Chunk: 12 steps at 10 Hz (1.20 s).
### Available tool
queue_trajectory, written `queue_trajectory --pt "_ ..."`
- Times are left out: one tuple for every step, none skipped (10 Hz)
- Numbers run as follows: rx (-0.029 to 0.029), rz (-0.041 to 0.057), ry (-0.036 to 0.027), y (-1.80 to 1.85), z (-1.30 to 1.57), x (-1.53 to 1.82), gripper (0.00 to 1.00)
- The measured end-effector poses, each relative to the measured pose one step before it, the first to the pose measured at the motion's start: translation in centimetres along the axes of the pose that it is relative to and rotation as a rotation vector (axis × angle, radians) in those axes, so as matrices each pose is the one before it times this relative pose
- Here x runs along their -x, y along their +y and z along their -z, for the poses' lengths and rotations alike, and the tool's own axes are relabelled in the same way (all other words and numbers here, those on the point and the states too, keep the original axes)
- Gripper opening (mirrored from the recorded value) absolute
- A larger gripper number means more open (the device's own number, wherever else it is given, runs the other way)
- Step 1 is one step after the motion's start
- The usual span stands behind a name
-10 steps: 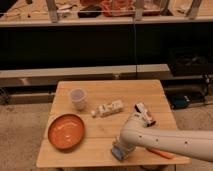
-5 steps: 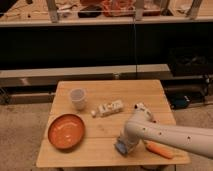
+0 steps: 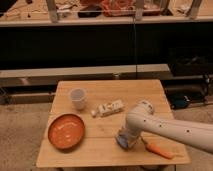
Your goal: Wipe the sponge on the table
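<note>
Near the front edge of the table (image 3: 131, 92), right of its middle, you are seeing the gripper (image 3: 128, 140) pointing straight down onto the sponge (image 3: 121, 142). The sponge is showing only as a small, soft, light-blue patch lying flat on the pale wooden planks, peeking out at the gripper's left side. The dark gripper is covering the rest of it, so you cannot tell which way its long axis is running. You also cannot tell whether the gripper is pinching the sponge or merely pressing on it.

The white arm (image 3: 172, 131), smooth and rounded with small dark dots along its shell, is coming in from the lower right and bending down at a bulbous elbow, hiding part of the table's right front. An orange carrot (image 3: 159, 149), tapered, is lying just right of the gripper, close under the arm.

Well to the left, a round, shallow orange-red bowl (image 3: 65, 132) is sitting near the front left corner. Behind it, a white cup (image 3: 77, 98) is standing upright. A white carton (image 3: 110, 108) is lying on its side between the cup and the arm's elbow, its length running roughly left to right.
</note>
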Motion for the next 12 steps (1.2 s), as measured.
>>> queue_trajectory --pt "0.00321 0.00479 0.00007 -1.128 0.213 -0.470 0.54" --pt "0.00830 0.00285 0.00142 -0.464 0.080 -0.198 0.54" --pt "-0.00021 0.00444 -0.00010 -0.786 0.051 -0.087 0.54" --pt "0.00635 0.00565 0.00052 -0.614 0.047 -0.018 0.54" --pt "0.00598 0.00797 0.00070 -0.935 0.033 -0.031 0.54" --pt "0.00733 0.00776 -0.00261 -0.741 -0.048 0.013 0.54" --pt "0.00570 0.01059 -0.00558 -0.742 -0.081 0.277 0.54" --pt "0.00571 0.01773 -0.00593 -1.103 -0.182 0.531 0.54" --pt "0.00620 0.01034 -0.00084 -0.553 -0.126 0.227 0.54" --pt "0.00755 0.00845 0.00032 -0.366 -0.148 0.259 0.54" --pt "0.00795 0.01922 -0.00086 -1.077 -0.295 0.898 0.54" --pt "0.00199 0.01393 -0.00211 -0.664 -0.205 0.534 0.54"
